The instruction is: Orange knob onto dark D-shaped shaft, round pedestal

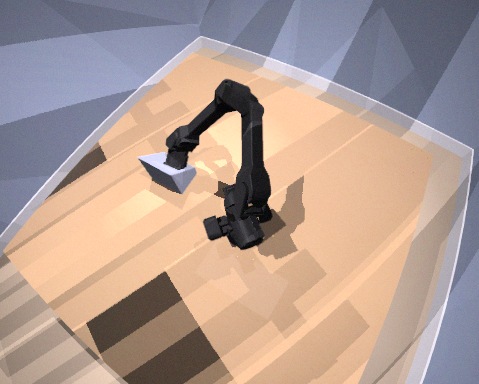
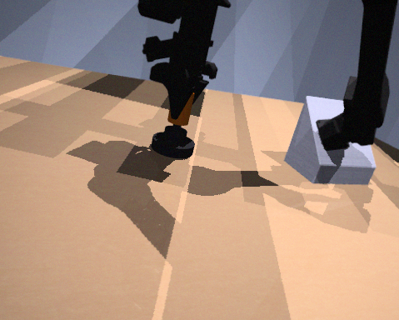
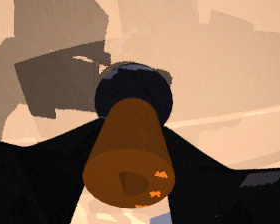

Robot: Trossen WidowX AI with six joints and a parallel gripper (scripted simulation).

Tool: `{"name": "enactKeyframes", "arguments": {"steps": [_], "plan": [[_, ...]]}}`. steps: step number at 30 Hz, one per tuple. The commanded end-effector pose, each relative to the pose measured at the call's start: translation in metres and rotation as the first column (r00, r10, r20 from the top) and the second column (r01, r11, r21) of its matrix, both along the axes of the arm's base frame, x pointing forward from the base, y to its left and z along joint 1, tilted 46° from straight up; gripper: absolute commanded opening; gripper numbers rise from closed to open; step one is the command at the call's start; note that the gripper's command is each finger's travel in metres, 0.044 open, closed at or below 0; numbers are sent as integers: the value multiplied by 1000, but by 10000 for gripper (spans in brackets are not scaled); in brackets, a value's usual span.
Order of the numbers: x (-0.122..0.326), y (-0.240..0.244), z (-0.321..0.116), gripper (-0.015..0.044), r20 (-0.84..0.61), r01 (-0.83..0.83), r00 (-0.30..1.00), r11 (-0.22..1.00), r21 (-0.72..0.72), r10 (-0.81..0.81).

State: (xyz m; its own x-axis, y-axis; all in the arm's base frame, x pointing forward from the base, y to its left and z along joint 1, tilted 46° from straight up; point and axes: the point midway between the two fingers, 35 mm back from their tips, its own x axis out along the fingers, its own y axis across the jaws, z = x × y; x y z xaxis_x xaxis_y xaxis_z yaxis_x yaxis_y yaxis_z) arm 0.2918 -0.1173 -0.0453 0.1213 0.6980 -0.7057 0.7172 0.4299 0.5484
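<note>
Jaws of the gripper (image 2: 182,109) (image 3: 129,150) partly open, clamped on the orange knob (image 2: 180,114) (image 3: 126,135); knob above the round pedestal (image 2: 172,146) (image 3: 133,85), not seated

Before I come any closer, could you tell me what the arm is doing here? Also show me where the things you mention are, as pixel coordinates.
The arm's tool (image 2: 181,112) (image 3: 132,127) is gripping an orange knob (image 2: 182,117) (image 3: 127,130) just above a dark round pedestal (image 2: 173,146) (image 3: 133,82). The knob is not down on the pedestal yet, and whether its hole lines up with the shaft I cannot tell.
</note>
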Motion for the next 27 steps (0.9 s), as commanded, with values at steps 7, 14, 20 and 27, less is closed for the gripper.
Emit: {"name": "enactKeyframes", "arguments": {"steps": [7, 14, 20, 27], "plan": [[0, 0, 0, 0, -21, 23, 1000, 1000, 3, -23], [0, 1, 0, 0, -1, 3, 1000, 1000, 0, -3], [0, 2, 0, 0, -5, 7, 1000, 1000, 1, -7], [1, 2, -1, 0, 19, -18, 1000, 1000, -4, 18]]}}
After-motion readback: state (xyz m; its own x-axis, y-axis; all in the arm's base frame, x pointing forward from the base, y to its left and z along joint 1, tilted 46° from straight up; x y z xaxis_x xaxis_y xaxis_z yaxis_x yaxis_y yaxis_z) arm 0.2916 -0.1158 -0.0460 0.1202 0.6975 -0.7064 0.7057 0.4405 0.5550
